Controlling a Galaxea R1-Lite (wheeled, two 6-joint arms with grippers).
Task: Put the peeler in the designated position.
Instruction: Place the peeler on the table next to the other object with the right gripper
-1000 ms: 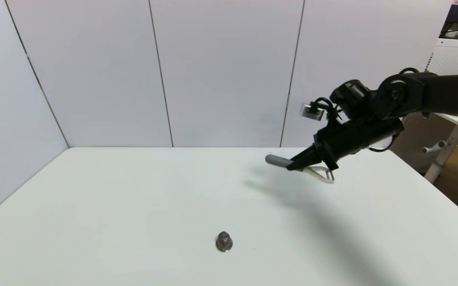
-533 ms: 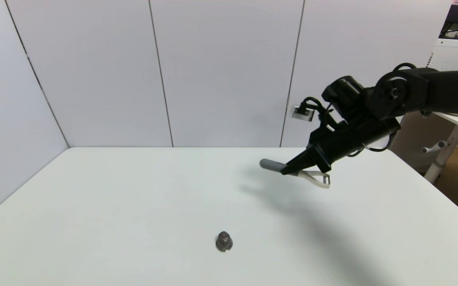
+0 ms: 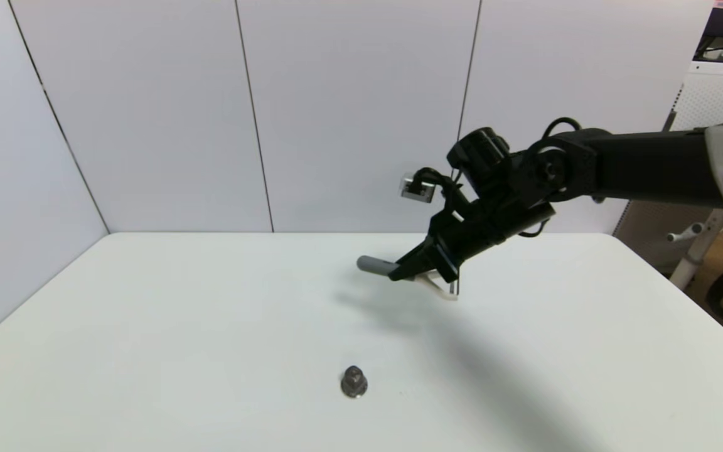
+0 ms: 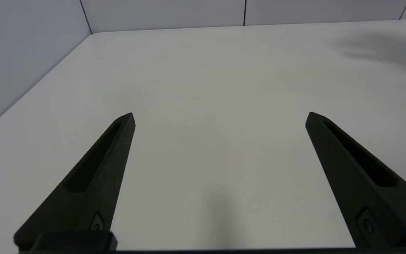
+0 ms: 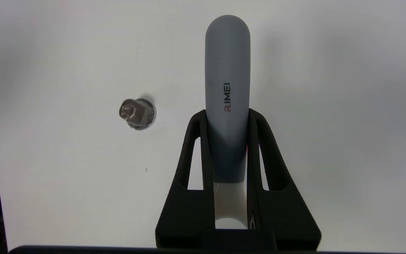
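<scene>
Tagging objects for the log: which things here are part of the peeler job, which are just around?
Job:
- peeler, held above the table by the right gripper
- nut marking the drop spot

Not in play:
- left gripper, open, empty
- white table

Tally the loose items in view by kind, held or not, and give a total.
Peeler: 1, held above the table in the right gripper.
Nut: 1, standing on the table.
Total: 2.
The left gripper holds nothing.
</scene>
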